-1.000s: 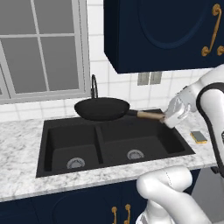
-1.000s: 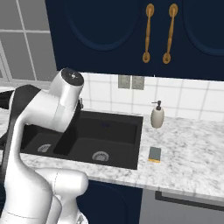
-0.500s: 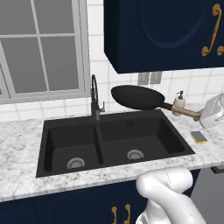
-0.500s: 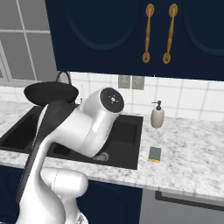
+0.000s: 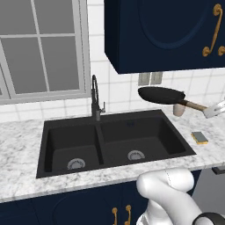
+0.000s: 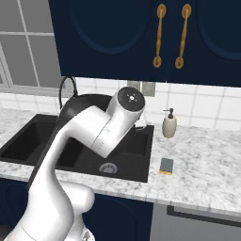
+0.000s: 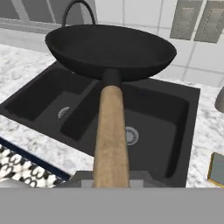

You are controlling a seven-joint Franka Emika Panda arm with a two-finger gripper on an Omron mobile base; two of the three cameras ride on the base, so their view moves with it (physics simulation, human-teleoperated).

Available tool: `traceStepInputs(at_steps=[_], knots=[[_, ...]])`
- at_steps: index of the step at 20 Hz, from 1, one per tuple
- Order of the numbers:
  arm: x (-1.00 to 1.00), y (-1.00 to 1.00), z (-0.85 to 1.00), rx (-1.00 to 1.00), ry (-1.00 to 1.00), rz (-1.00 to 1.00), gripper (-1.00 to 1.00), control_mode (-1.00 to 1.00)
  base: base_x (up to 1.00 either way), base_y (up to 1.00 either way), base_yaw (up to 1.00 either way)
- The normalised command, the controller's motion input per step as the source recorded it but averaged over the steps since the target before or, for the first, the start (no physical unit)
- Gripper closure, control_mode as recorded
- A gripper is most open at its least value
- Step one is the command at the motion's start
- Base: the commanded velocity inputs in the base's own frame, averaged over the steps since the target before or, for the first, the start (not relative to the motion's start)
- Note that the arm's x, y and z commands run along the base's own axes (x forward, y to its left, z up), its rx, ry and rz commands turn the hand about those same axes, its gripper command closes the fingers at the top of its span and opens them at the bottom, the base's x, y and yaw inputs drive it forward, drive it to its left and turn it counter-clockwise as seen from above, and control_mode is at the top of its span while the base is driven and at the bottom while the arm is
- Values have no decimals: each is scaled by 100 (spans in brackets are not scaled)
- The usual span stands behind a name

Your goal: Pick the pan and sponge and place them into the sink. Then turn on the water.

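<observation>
My gripper is shut on the end of the wooden handle of the black pan. The pan hangs level in the air above the back right part of the black double sink, over its right basin. In the right base view the pan is mostly hidden behind my arm. The yellow sponge with its dark top lies on the marble counter just right of the sink, and shows as well in the right base view. No water runs from the faucet.
A beige soap dispenser stands at the back of the counter right of the sink. Dark blue wall cabinets hang above the pan. A window is behind the left basin. Wall outlets sit on the tiles behind.
The arm has swung to the right, carrying the pan from above the sink's middle to above the right basin's back corner. The sponge has not moved.
</observation>
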Motion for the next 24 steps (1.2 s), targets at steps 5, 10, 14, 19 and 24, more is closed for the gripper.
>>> traceStepInputs(at_steps=[5, 10, 14, 19, 24], knots=[[68, 0, 0, -15, 21, -13, 100, -100, 0, 0, 0], [47, 0, -14, -3, 24, 7, 100, -100, 0, 0, 0], [28, 7, -27, 0, 24, 19, 100, -100, 0, 0, 0], [17, 2, -37, 1, 3, 24, 100, -100, 0, 0, 0], [16, 1, -36, 5, -12, 20, 100, -100, 0, 0, 0]])
